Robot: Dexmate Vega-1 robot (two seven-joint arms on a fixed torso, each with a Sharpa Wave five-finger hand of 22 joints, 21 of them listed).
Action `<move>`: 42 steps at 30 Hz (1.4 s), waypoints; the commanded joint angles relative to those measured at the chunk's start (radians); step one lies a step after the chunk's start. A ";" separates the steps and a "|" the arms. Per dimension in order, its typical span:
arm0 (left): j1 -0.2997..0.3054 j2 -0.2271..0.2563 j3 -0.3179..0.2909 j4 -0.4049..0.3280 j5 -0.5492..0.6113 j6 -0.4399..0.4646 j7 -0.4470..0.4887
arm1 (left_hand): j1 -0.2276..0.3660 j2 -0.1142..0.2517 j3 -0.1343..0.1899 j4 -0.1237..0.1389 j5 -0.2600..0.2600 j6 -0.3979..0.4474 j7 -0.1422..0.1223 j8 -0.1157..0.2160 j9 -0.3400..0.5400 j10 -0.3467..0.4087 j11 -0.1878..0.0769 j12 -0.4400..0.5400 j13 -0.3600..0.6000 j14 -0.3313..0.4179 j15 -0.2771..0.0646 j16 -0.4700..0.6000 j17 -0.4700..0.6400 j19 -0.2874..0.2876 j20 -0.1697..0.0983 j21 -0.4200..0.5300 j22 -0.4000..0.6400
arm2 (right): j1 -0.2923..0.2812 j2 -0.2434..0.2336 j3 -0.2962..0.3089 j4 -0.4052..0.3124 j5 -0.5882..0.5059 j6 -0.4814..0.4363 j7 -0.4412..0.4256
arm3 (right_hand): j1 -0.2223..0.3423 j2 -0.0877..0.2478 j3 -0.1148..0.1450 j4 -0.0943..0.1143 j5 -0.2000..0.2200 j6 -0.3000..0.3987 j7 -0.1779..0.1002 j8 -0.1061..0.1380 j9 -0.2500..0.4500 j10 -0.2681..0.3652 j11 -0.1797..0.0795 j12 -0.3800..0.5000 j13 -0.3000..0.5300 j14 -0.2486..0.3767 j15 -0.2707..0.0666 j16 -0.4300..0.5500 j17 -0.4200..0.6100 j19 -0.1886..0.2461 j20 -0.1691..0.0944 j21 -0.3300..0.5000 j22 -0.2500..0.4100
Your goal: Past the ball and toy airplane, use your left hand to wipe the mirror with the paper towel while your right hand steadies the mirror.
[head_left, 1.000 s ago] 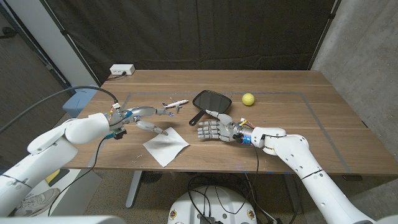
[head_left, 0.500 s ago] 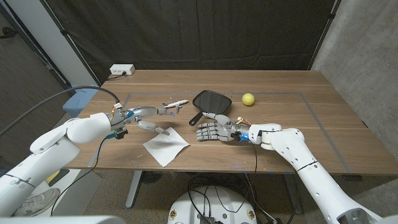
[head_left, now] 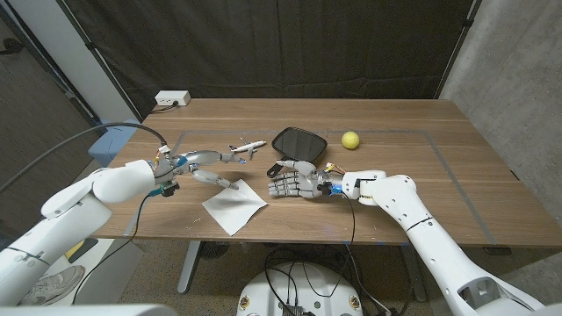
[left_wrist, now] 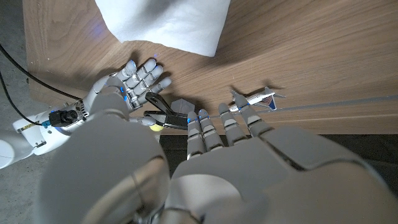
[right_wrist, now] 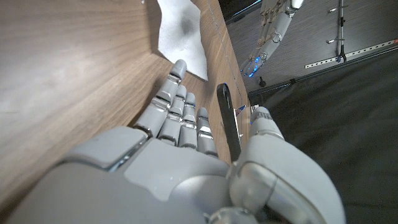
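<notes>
Mirror (head_left: pixel 299 140) (black, unmarked), right hand (head_left: pixel 290 182) at its handle

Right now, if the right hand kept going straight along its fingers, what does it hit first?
Likely the paper towel. The right hand, beside the mirror's handle, points toward the robot's left, with only bare table between. The fingertips are above the table, so it might pass above.

A lab — black curtain (head_left: pixel 263 44) backdrop, wooden table (head_left: pixel 421 175), trailing cables (head_left: pixel 79 140).
</notes>
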 commanded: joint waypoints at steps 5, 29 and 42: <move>-0.003 -0.003 -0.001 0.016 -0.010 -0.005 0.003 | 0.005 -0.002 -0.009 0.001 0.009 -0.001 0.008 -0.003 0.002 -0.006 0.004 0.004 0.003 -0.005 -0.059 0.005 0.003 -0.001 -0.007 -0.005 0.004 | 0.010 0.071 0.001 0.031 -0.011 -0.019 -0.044 | 0.072 0.016 0.041 0.000 0.008 0.043 0.030 0.020 0.006 0.054 -0.026 0.014 0.003 0.096 -0.063 0.017 0.006 0.044 -0.041 0.039 0.015; -0.063 0.011 0.048 0.060 -0.026 -0.007 -0.010 | -0.002 0.003 -0.023 0.011 0.021 -0.006 0.009 -0.003 0.002 -0.010 -0.001 0.005 0.004 -0.011 -0.057 0.005 0.005 0.001 -0.014 -0.007 0.005 | -0.043 0.153 0.069 0.001 -0.008 -0.011 -0.175 | 0.389 0.082 0.298 0.134 0.014 0.187 -0.055 0.041 0.009 0.254 -0.117 0.003 0.020 0.366 -0.243 0.135 0.099 -0.015 -0.137 0.333 0.262; -0.126 0.023 0.106 0.087 -0.037 -0.002 -0.032 | -0.009 0.006 -0.032 0.018 0.026 -0.006 0.008 -0.002 0.002 -0.007 0.000 0.007 0.004 -0.011 -0.060 0.006 0.006 0.002 -0.017 -0.008 0.005 | -0.128 0.202 0.140 -0.088 -0.017 0.059 -0.324 | 0.485 0.069 0.368 0.220 0.015 0.338 -0.095 0.050 0.026 0.478 -0.169 0.066 0.074 0.621 -0.288 0.351 0.248 -0.015 -0.162 0.607 0.384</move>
